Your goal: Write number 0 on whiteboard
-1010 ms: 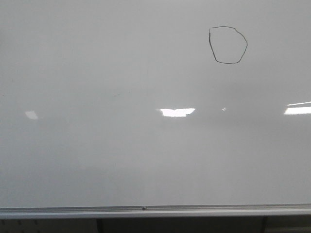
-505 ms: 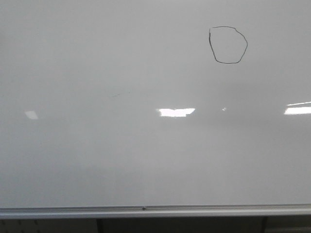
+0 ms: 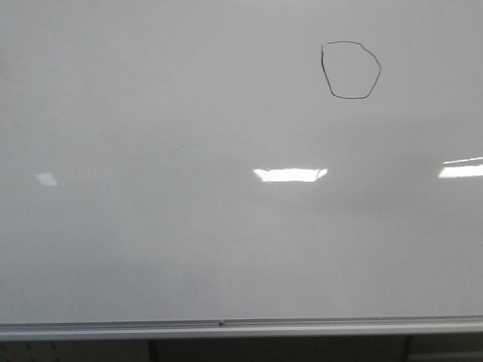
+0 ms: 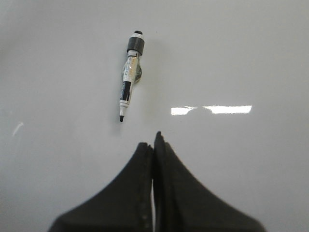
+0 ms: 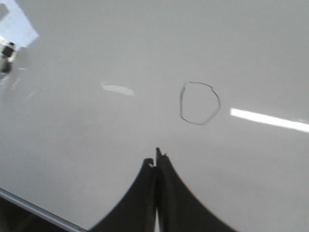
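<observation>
Your number 0 sits closed at the whiteboard's one o'clock; marker lies loose, left gripper and right gripper pinched empty, job looks finished.

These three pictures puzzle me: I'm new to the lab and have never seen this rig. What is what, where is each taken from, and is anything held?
It is a robot with two arms, each ending in a gripper with a small camera on its wrist. The front view looks straight at the whiteboard, where the number 0 is already drawn, upper right. The left wrist view shows the left gripper, its black fingers pressed together and empty, and a marker on the board beyond the fingertips. The right wrist view shows the right gripper, likewise shut and empty, facing the drawn loop. Nothing is held.
</observation>
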`<state>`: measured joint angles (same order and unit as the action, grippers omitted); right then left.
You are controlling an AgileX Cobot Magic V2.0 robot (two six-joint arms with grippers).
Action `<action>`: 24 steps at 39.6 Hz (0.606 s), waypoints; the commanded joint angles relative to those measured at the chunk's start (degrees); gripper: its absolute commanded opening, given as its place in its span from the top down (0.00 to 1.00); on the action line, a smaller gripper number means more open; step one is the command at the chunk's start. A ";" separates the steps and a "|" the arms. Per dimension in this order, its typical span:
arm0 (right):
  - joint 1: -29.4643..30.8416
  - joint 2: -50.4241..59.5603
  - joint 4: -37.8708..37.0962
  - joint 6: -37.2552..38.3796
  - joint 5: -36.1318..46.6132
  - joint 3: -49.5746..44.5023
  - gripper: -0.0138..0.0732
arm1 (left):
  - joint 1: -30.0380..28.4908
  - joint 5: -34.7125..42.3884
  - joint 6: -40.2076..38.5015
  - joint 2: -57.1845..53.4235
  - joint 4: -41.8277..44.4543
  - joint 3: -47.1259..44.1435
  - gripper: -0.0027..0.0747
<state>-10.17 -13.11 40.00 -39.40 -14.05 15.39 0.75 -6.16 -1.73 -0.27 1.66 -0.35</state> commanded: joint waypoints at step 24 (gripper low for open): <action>7.00 14.61 -33.58 33.17 7.99 -16.98 0.92 | 0.38 4.86 -0.71 -0.97 0.05 -1.23 0.99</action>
<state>-4.38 0.46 7.27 -6.48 -9.32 -1.56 0.75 -6.16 -1.73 -0.27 1.66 -0.35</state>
